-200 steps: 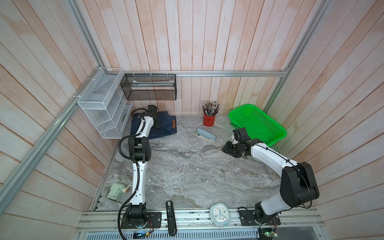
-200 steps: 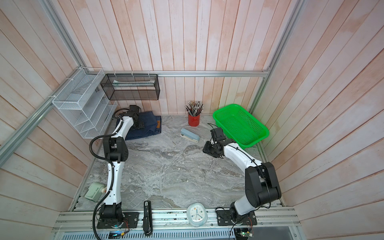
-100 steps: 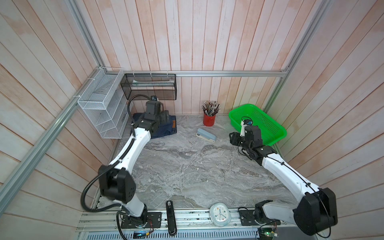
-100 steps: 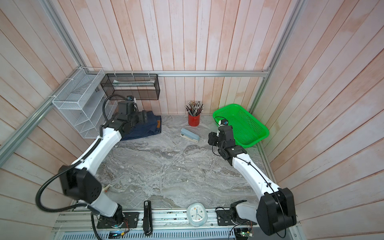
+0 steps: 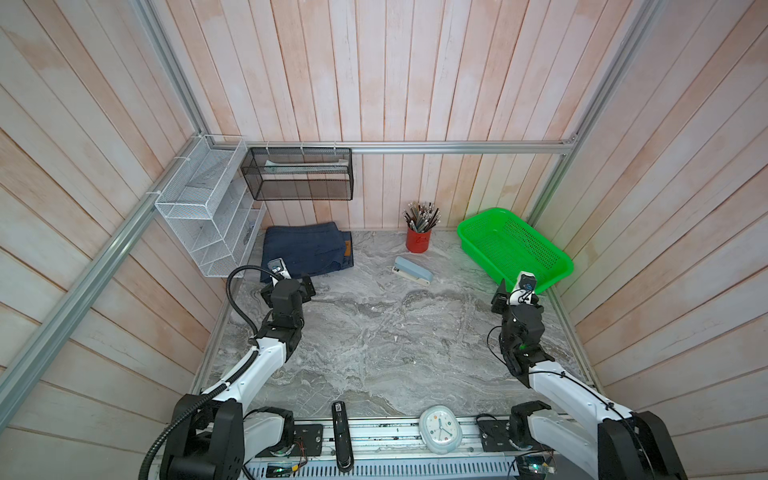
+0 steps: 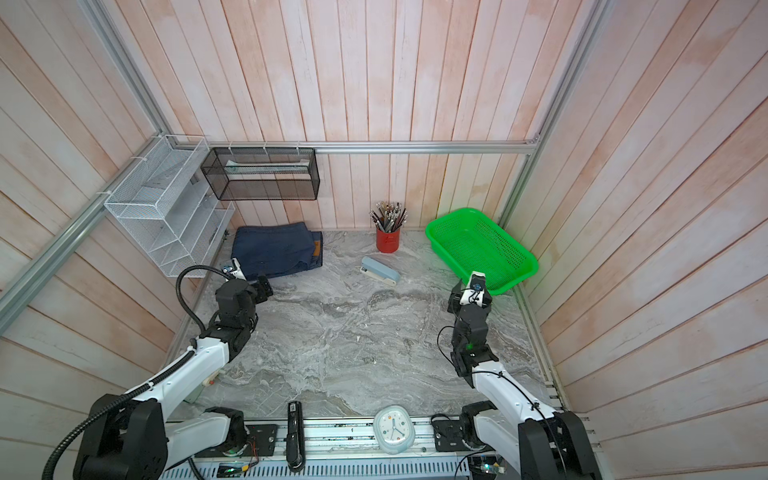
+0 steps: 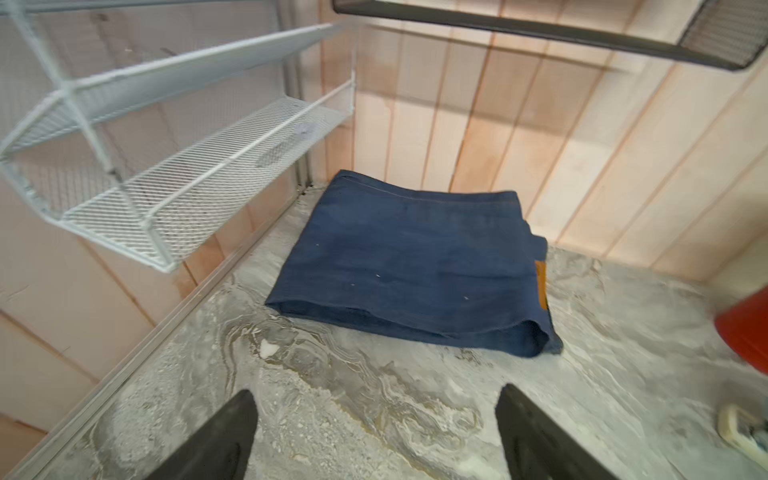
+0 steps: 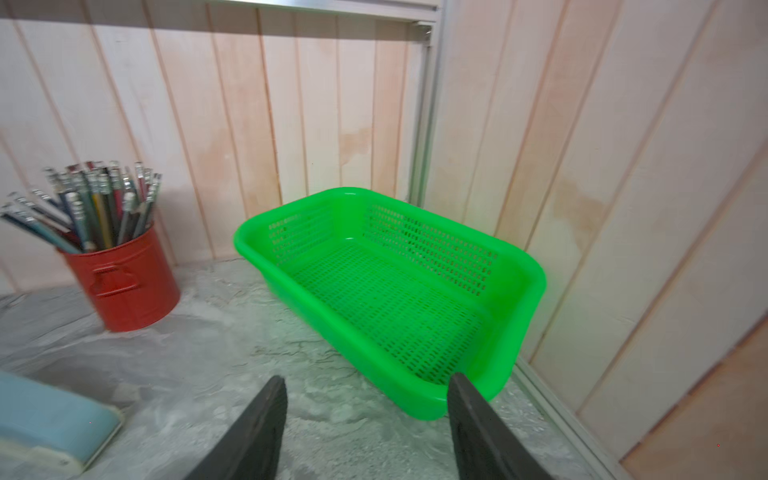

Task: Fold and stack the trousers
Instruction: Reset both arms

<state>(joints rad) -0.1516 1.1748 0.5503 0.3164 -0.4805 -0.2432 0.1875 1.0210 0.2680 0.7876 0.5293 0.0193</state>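
Note:
The trousers (image 5: 307,249) (image 6: 276,248) are dark navy jeans lying folded into a flat packet in the far left corner of the marble table, with a brown patch at their right edge. In the left wrist view the trousers (image 7: 411,270) lie ahead of the fingers, untouched. My left gripper (image 5: 308,286) (image 6: 264,286) (image 7: 376,399) hovers just in front of them, open and empty. At the right side, my right gripper (image 5: 500,296) (image 6: 455,297) (image 8: 365,382) is open with nothing between its fingers, near the front corner of the green basket.
A green basket (image 5: 467,227) (image 8: 249,232) stands at the back right, with a red pencil cup (image 5: 419,242) and a pale blue stapler (image 5: 412,271) to its left. A white wire rack (image 5: 208,216) and a black mesh shelf (image 5: 297,178) hang above the trousers. A clock (image 5: 440,428) lies at the front edge.
Both arms have drawn back toward the front of the table. My left gripper has come off the folded trousers, and my right gripper has opened wider.

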